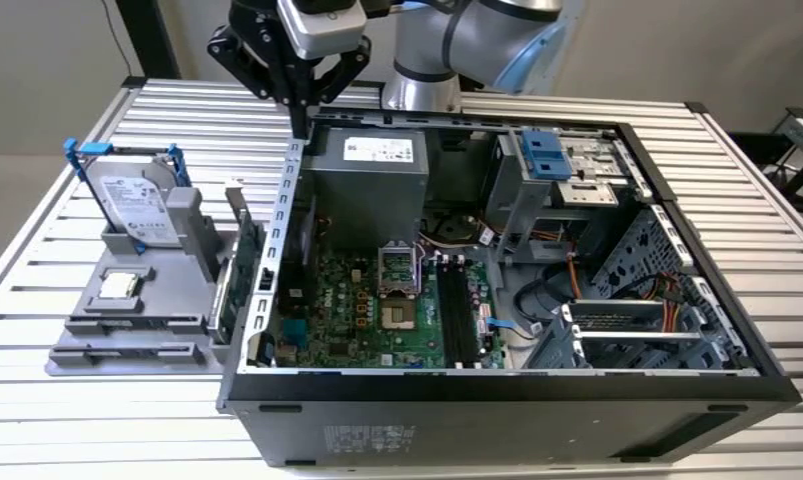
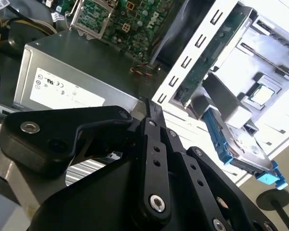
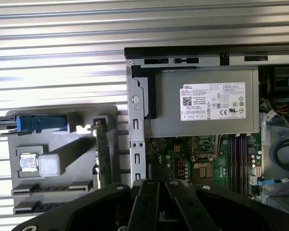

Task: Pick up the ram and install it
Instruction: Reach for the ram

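My gripper (image 1: pixel 298 122) hangs above the back left corner of the open computer case (image 1: pixel 508 385), its black fingers pressed together with nothing between them. In both wrist views the gripper (image 2: pixel 152 109) (image 3: pixel 159 183) looks the same, shut and empty. A thin bluish-green stick, which I take for the ram (image 1: pixel 220 300), stands on edge in the grey holder (image 1: pixel 121 355) outside the case's left wall. It sits beside the larger green card (image 1: pixel 249 268) (image 3: pixel 102 154), well below and in front of the gripper. The motherboard's black slots (image 1: pixel 455 310) (image 3: pixel 238 149) lie inside the case.
The holder also carries a silver hard drive with blue handles (image 1: pixel 137 205) and a small processor chip (image 1: pixel 118 285). Inside the case are the grey power supply (image 1: pixel 364 175), drive cages (image 1: pixel 641 330) and cables. The slatted metal table (image 1: pixel 94 430) surrounds everything.
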Tool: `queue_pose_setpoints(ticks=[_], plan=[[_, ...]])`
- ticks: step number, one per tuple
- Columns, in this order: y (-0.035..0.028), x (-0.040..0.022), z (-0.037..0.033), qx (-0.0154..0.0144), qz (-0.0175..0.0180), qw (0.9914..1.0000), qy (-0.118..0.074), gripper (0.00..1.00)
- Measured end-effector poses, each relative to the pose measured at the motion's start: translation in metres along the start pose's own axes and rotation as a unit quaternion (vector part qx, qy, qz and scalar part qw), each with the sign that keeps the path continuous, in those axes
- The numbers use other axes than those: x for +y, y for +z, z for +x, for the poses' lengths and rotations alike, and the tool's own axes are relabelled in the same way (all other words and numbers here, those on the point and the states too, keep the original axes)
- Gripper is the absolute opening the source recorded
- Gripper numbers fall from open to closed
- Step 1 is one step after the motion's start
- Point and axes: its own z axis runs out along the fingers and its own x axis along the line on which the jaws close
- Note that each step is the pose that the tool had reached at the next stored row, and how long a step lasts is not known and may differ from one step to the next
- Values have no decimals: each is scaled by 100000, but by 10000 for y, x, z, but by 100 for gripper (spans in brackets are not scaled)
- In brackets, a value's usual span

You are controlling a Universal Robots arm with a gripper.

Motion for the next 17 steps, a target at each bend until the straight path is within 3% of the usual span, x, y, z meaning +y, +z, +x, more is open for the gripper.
queue_pose_setpoints(ticks=[17], plan=[[-6, -16, 241, 0, 2, 100000, 2, 0]])
